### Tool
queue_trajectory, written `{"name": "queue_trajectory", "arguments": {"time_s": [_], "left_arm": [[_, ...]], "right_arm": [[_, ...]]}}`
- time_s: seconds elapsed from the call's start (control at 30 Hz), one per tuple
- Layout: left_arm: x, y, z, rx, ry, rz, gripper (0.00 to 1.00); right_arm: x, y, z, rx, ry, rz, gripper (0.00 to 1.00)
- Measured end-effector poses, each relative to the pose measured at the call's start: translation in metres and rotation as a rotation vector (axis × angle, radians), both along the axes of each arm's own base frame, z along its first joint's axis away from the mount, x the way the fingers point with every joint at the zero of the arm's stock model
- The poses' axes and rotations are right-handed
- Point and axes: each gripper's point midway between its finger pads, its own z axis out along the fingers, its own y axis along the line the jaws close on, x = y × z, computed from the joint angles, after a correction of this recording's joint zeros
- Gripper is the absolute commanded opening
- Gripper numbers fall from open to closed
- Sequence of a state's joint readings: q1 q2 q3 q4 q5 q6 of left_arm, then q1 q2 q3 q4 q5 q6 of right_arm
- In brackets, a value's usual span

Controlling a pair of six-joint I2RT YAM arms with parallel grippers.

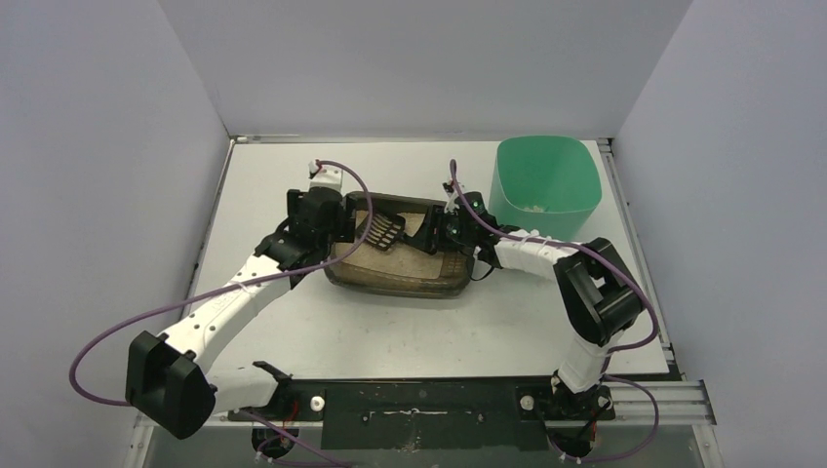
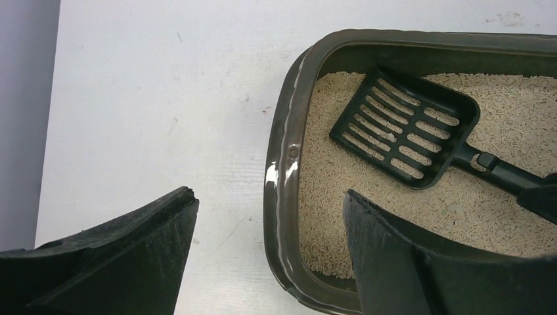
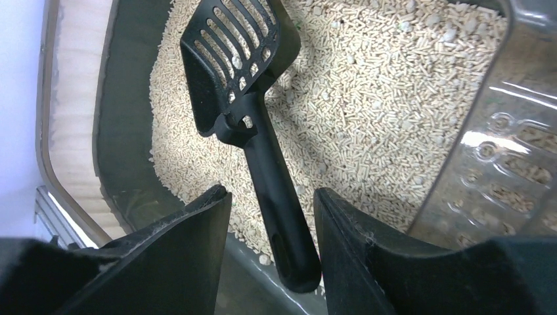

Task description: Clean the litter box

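1. Top external view places the litter box [image 1: 400, 283] at the middle of the surface [image 1: 390, 331]. A green bin [image 1: 546, 185] stands at its 2 o'clock, and one arm reaches each short end.
2. Right jaws stand open astride the handle of the scoop [image 3: 276, 190], which lies on the litter [image 3: 368, 118] inside the box. They do not clamp it. Left jaws gape wide across the box's 9 o'clock rim, one side over the surface and the other over the litter, gripping nothing.
3. The step looks to be letting go of the scoop, laid in the box, and drawing both hands back. To do it well, I would open the right jaws well clear of the handle and back away without dragging it. I would also draw the left jaws clear of the rim so the box cannot slide or tip.
4. Right wrist view alone shows a clear gap on the handle's 9 o'clock side and the scoop's head pointing to 11 o'clock. Left wrist view alone shows the rim lying between the left jaws. Only the top view shows the bin.
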State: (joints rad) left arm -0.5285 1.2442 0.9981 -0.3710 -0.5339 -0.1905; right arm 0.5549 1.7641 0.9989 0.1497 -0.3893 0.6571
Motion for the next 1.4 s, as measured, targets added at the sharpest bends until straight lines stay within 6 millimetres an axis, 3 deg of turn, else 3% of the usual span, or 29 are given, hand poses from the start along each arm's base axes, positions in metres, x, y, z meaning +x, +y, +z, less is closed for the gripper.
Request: {"name": "queue_trajectory", "arguments": {"time_s": [0.23,0.47,0.57,0.63,0.67,0.7,0.73,1.1,1.4], "left_arm": [[-0.019,0.011,-0.005,-0.008,-0.019,-0.002,0.82],[-0.020,0.006,-0.013,-0.017,0.000,-0.027,0.85],[-0.020,0.004,-0.013,-0.026,0.003,-0.039,0.96],[-0.020,0.002,-0.013,-0.030,0.003,-0.046,0.97],[-0.020,0.001,-0.013,-0.034,0.002,-0.048,0.97],[-0.020,0.001,-0.013,-0.036,0.002,-0.050,0.97],[-0.020,0.001,-0.013,-0.037,0.002,-0.051,0.97],[-0.023,-0.008,-0.008,-0.069,-0.002,-0.101,0.97],[-0.021,-0.021,0.009,-0.117,-0.014,-0.152,0.97]], "right_arm": [[0.001,-0.017,0.023,-0.063,-0.069,-0.034,0.51],[-0.003,-0.036,0.050,-0.131,-0.148,-0.049,0.57],[-0.006,-0.048,0.062,-0.171,-0.183,-0.046,0.60],[-0.006,-0.056,0.073,-0.191,-0.219,-0.047,0.65],[-0.006,-0.061,0.079,-0.199,-0.236,-0.047,0.85],[-0.006,-0.067,0.087,-0.212,-0.259,-0.049,0.98],[-0.007,-0.070,0.092,-0.215,-0.269,-0.051,1.00],[-0.016,-0.106,0.147,-0.284,-0.406,-0.086,1.00],[-0.022,-0.130,0.176,-0.269,-0.391,-0.235,1.00]]}}
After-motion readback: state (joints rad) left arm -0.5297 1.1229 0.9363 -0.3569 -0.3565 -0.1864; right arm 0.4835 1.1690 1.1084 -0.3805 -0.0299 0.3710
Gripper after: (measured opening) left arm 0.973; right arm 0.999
